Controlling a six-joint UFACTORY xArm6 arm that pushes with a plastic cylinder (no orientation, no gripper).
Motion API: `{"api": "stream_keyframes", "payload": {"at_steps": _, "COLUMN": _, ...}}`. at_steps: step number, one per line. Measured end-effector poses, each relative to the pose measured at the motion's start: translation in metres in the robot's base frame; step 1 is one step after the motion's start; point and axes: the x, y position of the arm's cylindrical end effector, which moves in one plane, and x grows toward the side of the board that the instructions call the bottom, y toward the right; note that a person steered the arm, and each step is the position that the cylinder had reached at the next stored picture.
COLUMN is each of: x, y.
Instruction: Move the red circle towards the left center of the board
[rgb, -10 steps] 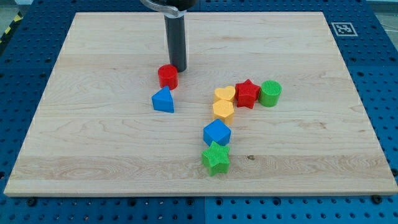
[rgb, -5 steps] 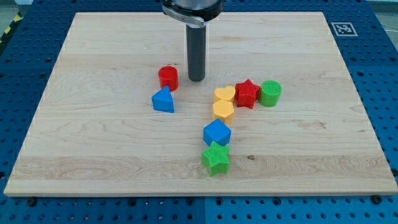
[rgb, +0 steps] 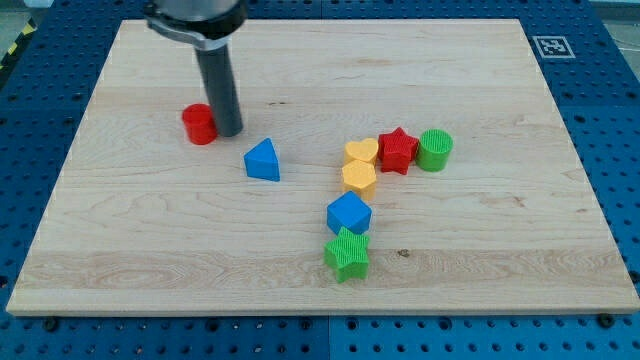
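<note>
The red circle (rgb: 198, 123) sits on the wooden board (rgb: 150, 240) in its left half, above mid-height. My tip (rgb: 230, 131) stands right against the red circle's right side, touching or nearly so. The blue triangle (rgb: 262, 160) lies a little to the lower right of my tip, apart from it.
A cluster lies right of centre: a yellow heart (rgb: 361, 152), a yellow hexagon (rgb: 358, 177), a red star (rgb: 397, 150) and a green circle (rgb: 435, 149). Below them lie a blue cube (rgb: 348, 213) and a green star (rgb: 347, 254). A marker tag (rgb: 551, 46) sits at the board's top right.
My tip went round to the red circle's right side and swept left, and the red circle has slid left by about a block and a half. The other blocks have not moved.
</note>
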Motion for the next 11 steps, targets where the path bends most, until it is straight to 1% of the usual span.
{"api": "stream_keyframes", "payload": {"at_steps": 1, "x": -0.005, "y": -0.008}}
{"api": "stream_keyframes", "payload": {"at_steps": 2, "x": -0.019, "y": -0.005}}
{"api": "stream_keyframes", "payload": {"at_steps": 3, "x": -0.016, "y": -0.018}}
{"api": "stream_keyframes", "payload": {"at_steps": 4, "x": -0.012, "y": -0.018}}
{"api": "stream_keyframes", "payload": {"at_steps": 7, "x": -0.012, "y": -0.065}}
{"api": "stream_keyframes", "payload": {"at_steps": 8, "x": -0.012, "y": -0.066}}
{"api": "stream_keyframes", "payload": {"at_steps": 9, "x": -0.012, "y": -0.056}}
{"api": "stream_keyframes", "payload": {"at_steps": 10, "x": -0.012, "y": -0.019}}
{"api": "stream_keyframes", "payload": {"at_steps": 11, "x": -0.012, "y": 0.033}}
